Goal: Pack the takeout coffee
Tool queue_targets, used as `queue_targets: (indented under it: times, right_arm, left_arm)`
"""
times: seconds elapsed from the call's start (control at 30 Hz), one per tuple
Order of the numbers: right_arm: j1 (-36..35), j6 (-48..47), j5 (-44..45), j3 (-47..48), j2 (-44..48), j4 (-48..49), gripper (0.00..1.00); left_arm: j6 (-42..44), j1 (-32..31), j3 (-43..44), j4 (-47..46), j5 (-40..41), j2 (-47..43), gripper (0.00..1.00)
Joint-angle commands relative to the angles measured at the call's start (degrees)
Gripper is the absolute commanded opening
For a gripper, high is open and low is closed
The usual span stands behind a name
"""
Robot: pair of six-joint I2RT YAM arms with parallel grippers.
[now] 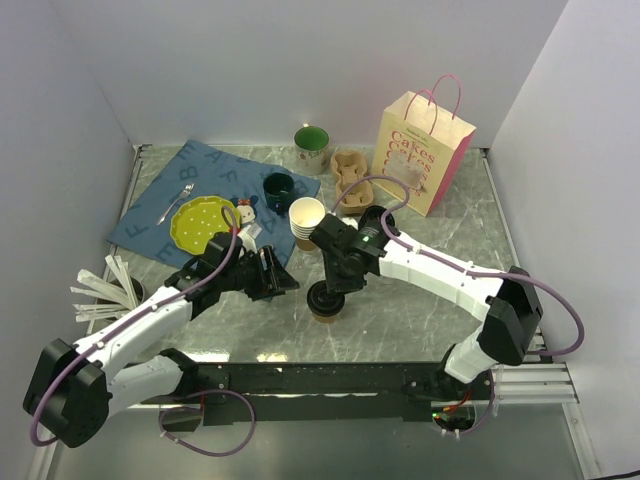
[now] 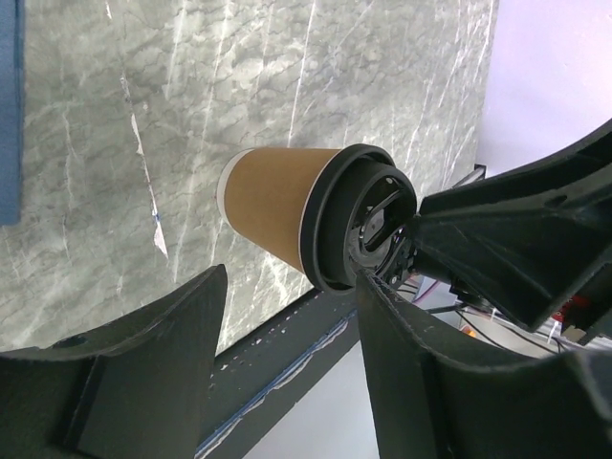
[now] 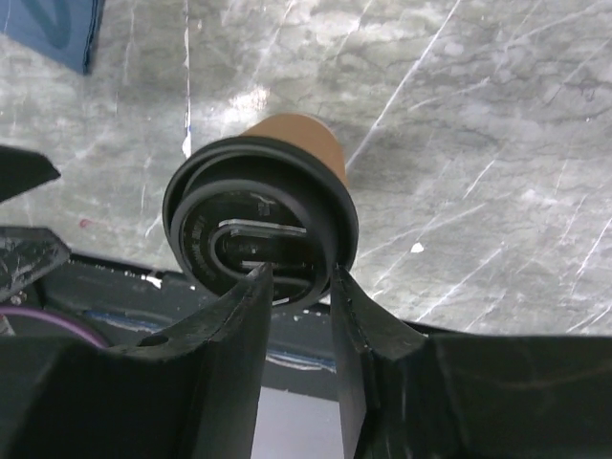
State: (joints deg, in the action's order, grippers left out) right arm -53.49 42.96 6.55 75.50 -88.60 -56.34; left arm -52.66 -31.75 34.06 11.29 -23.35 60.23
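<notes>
On marble table (image 1: 250,330), white walls (image 1: 300,60): takeout coffee (image 1: 327,301) upright; left gripper (image 1: 283,272) spread, right gripper (image 3: 301,277) parted.

Left arm (image 1: 140,325) and right arm (image 1: 440,270): white shells, black joints, looping purple cables (image 1: 572,310), matte black fingers (image 2: 449,382).

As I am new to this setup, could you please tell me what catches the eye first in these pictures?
A brown kraft paper cup with a black plastic sip lid stands upright at the centre front, with the right gripper poised close over its lid. At the back right stands a cream paper bag with pink handles.
</notes>
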Motion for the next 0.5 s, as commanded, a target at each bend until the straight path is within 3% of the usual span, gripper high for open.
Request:
queue_targets:
  times: [0.0, 0.13, 0.23, 0.47]
  right_arm:
    - [-0.47, 0.37, -0.92, 2.19, 3.08, -2.38, 0.42]
    - [0.58, -3.22, -4.25, -0.18, 5.1, 2.1, 0.52]
    - [3.91, -7.43, -11.88, -4.48, 7.55, 8.77, 0.6]
    - [11.2, -11.4, -20.69, -13.35, 13.71, 15.29, 0.63]
  left_arm:
    - [1.07, -0.51, -0.14, -3.64, -1.78, 0.85, 0.62]
    - [1.16, -2.08, 0.21, -4.61, -1.61, 2.26, 0.61]
    - [1.16, -3.66, 0.91, -5.05, -1.17, 3.93, 0.61]
    - [2.13, -6.04, 3.46, -4.08, 0.77, 6.83, 0.6]
